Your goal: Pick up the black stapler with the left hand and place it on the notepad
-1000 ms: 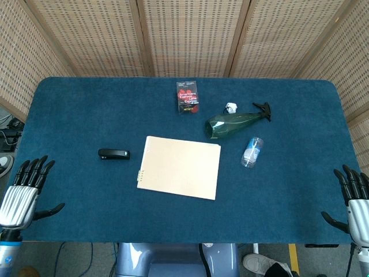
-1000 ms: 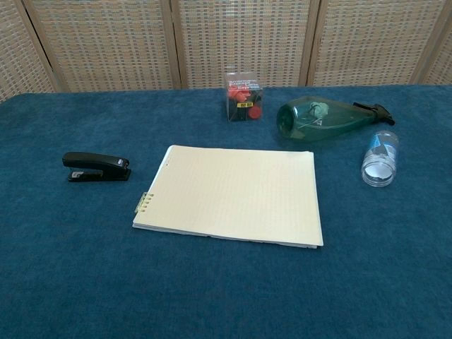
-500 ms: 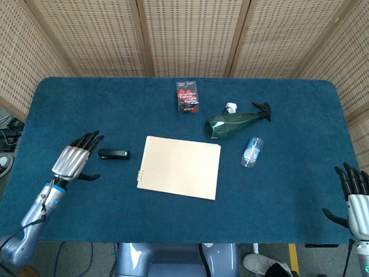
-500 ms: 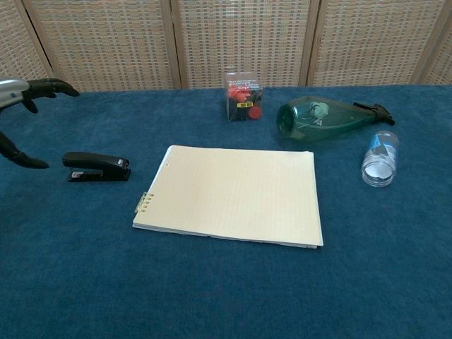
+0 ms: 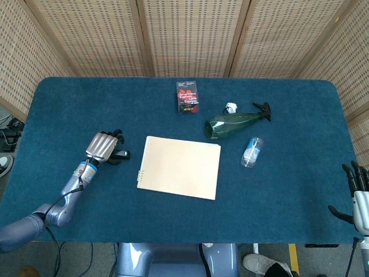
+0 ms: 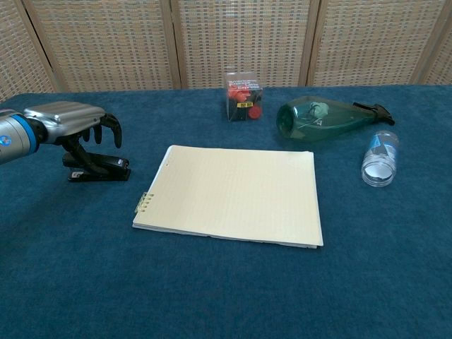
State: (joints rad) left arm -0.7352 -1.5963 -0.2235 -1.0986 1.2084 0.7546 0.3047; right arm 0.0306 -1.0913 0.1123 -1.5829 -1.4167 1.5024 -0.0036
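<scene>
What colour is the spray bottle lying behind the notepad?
Dark green, with a black trigger head. The spray bottle shows best in the chest view.

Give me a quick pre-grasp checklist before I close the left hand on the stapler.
1. Left hand over the black stapler: ok, it hangs right above it with fingers curled downward.
2. Fingers on both sides of the stapler: cannot tell, the hand hides most of it in the head view.
3. Stapler flat on the table, not lifted: ok.
4. Notepad top bare for the drop: ok.
5. Path from stapler to notepad: ok, nothing lies between them.
6. Right hand out of the way: ok, at the table's near right edge, holding nothing.
</scene>
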